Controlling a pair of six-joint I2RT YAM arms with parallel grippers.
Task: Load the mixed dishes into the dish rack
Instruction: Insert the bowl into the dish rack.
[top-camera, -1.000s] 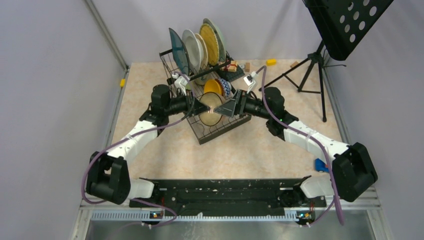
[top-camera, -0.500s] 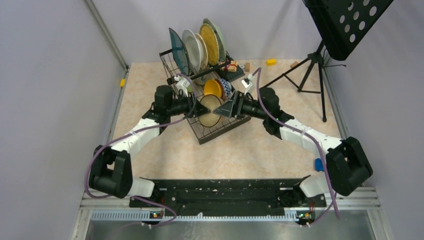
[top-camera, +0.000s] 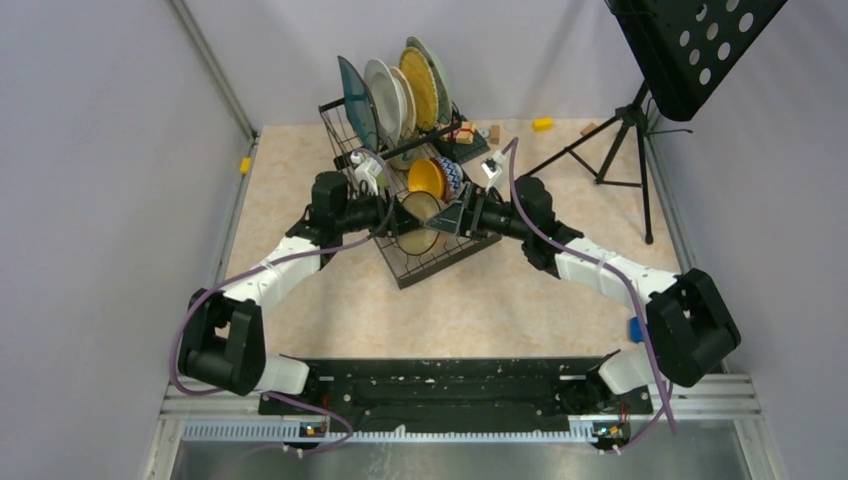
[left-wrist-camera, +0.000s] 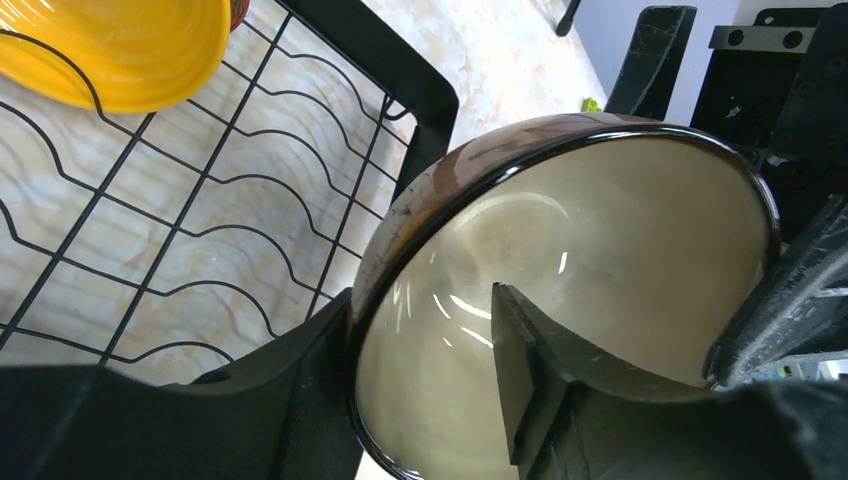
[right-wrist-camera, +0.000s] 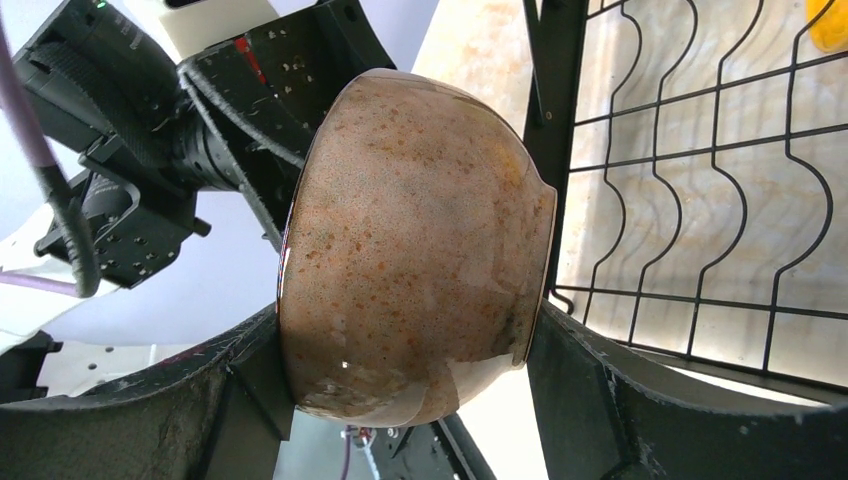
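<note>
Top external, beige marbled tabletop (top-camera: 480, 300), grey walls (top-camera: 100, 150)

My white-shelled, black-jointed arms (top-camera: 272, 274) end in a black left claw (top-camera: 400, 214) and right claw (top-camera: 452, 217), trailing purple cables (top-camera: 178, 338).

A speckled brown glazed ceramic bowl (right-wrist-camera: 415, 250) lies on its side, clamped between the black fingers (right-wrist-camera: 230, 400) of the right gripper (right-wrist-camera: 415, 385): rim against one, foot against the other. Just beside its foot, a black wire dish rack (right-wrist-camera: 555, 80) with wavy dividers stands on the beige marbled tabletop (right-wrist-camera: 475, 45).
</note>
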